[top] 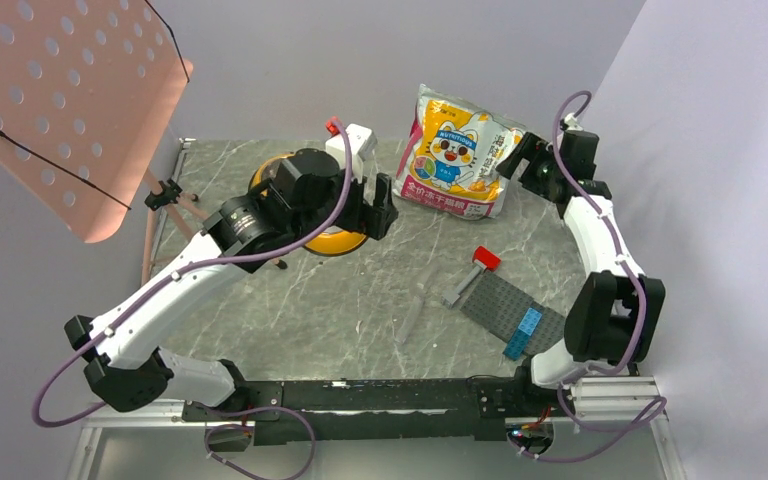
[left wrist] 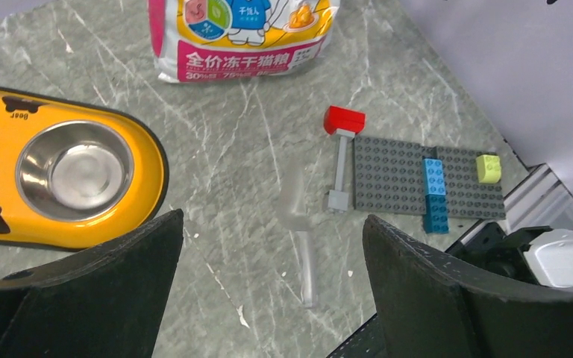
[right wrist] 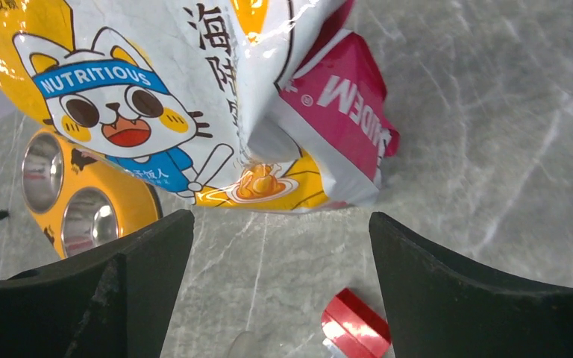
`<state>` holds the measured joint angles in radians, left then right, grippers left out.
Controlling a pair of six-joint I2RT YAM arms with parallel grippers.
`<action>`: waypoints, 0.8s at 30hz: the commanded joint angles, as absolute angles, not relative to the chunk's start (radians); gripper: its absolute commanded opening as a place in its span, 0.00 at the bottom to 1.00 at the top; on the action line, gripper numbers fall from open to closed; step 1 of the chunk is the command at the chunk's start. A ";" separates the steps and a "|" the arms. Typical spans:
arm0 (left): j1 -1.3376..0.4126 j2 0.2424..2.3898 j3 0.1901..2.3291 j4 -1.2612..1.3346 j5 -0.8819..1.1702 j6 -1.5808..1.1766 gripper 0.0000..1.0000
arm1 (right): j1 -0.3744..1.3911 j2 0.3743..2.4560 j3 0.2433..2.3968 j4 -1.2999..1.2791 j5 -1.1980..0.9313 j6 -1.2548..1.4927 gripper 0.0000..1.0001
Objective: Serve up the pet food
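— Where's the pet food?
— No kibble shows; probably inside the bag [top: 458,152], leaning upright for grasping.
— Fingers?
— Right fingers [right wrist: 455,291] spread empty just beside the bag; left fingers [left wrist: 74,298] spread empty left of it, by the bowl [left wrist: 149,160].

Left arm [top: 160,300]: white shell links, black joint housings between them. Right arm [top: 592,225]: same build, white links, bulky black elbow housing.

Cabling: purple cable [top: 48,385] bows out in a loop at the left arm's base and follows its links. A second purple cable [top: 643,300] follows the right arm.

Left pincer [left wrist: 272,218]: two broad matte-black fingers [left wrist: 82,298] with rounded edges. Right pincer [right wrist: 281,217]: fingers [right wrist: 462,291] look identical.

Left wrist carries a white box [top: 362,143] with a red connector [top: 335,127].

A black base rail [top: 360,398] spans between both arm bases.
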<state>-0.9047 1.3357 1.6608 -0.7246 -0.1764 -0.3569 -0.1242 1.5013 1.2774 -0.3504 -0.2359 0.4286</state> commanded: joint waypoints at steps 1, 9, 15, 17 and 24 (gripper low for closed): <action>-0.906 1.273 1.616 -0.685 -0.227 -0.357 0.96 | -0.140 1.549 1.246 -0.136 -0.389 0.331 0.91; -0.883 1.201 1.554 -0.660 -0.197 -0.345 0.99 | -0.212 1.693 1.227 0.048 -0.581 0.353 0.91; -0.863 1.202 1.564 -0.681 -0.178 -0.366 0.99 | -0.168 1.754 1.178 0.187 -0.692 0.427 0.90; -0.860 1.205 1.569 -0.683 -0.179 -0.370 0.99 | -0.119 1.733 1.128 0.222 -0.686 0.432 0.89; -0.840 1.224 1.587 -0.684 -0.168 -0.411 0.99 | 0.072 1.669 1.040 0.207 -0.586 0.417 0.88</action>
